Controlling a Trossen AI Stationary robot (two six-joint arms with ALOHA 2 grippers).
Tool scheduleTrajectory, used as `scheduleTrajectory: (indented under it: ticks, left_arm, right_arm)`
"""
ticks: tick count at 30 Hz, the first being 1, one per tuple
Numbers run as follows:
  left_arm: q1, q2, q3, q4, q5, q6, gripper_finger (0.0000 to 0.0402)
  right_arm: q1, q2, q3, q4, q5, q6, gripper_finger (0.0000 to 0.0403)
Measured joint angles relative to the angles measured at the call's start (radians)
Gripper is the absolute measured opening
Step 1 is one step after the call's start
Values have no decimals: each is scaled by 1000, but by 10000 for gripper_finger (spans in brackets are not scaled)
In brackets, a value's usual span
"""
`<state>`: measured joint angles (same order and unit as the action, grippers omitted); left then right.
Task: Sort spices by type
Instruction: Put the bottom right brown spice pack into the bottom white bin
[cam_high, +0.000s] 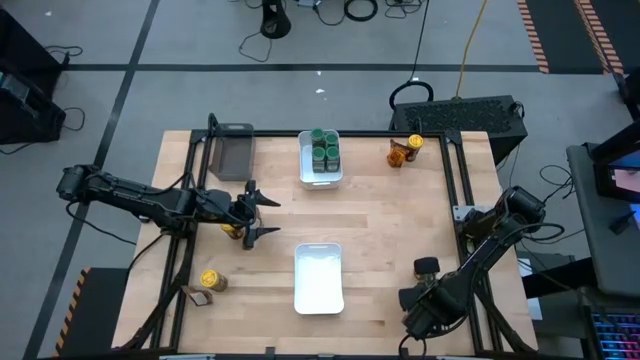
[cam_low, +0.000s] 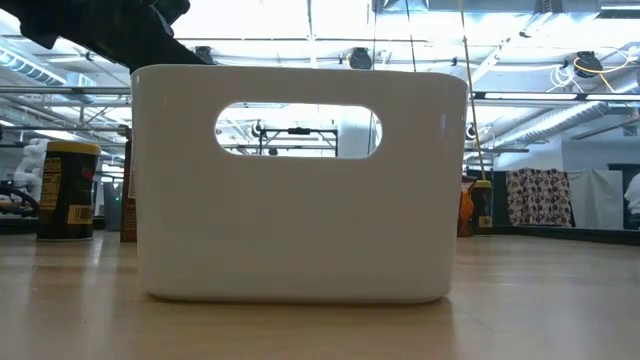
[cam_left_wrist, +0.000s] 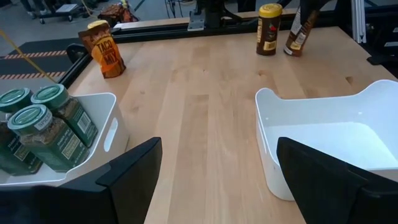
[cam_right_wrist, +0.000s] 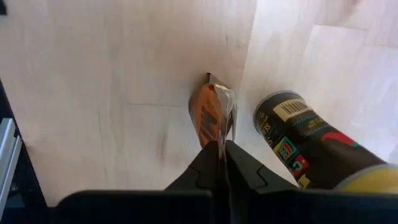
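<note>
Fingers of my left gripper (cam_high: 262, 214) spread wide, arm stretched over the table (cam_high: 380, 220). My right gripper (cam_right_wrist: 221, 149) pinches a packet (cam_right_wrist: 211, 115) beside a yellow-lidded jar (cam_right_wrist: 311, 146).

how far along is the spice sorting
Partly done. The green-lidded jars sit together in the far white bin; the near white bin is empty. The right gripper pinches an orange packet; the left gripper is open. Yellow-lidded jars and a second packet stand loose on the table.

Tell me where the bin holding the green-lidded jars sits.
In the high view, the white bin with green-lidded jars sits at the table's far edge, centre, between the dark grey tray and a brown-orange packet.
</note>
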<state>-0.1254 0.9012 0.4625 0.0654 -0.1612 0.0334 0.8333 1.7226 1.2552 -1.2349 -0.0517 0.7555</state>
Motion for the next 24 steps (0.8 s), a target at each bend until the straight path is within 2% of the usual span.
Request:
scheduleTrajectory:
  ticks: [9,13,19,24]
  left_arm:
    - [0,0,0,0,0,0,322]
    - [0,0,0,0,-1,0,322]
    - [1,0,0,0,-11,0,322]
    - [2,0,0,0,-11,0,322]
  right_arm:
    - [-1,0,0,46,11,-214,1]
    - [-15,0,7,85,48,-333,0]
    - [-71,0,44,134,146,-412,0]
    - [-101,0,75,161,162,-447,0]
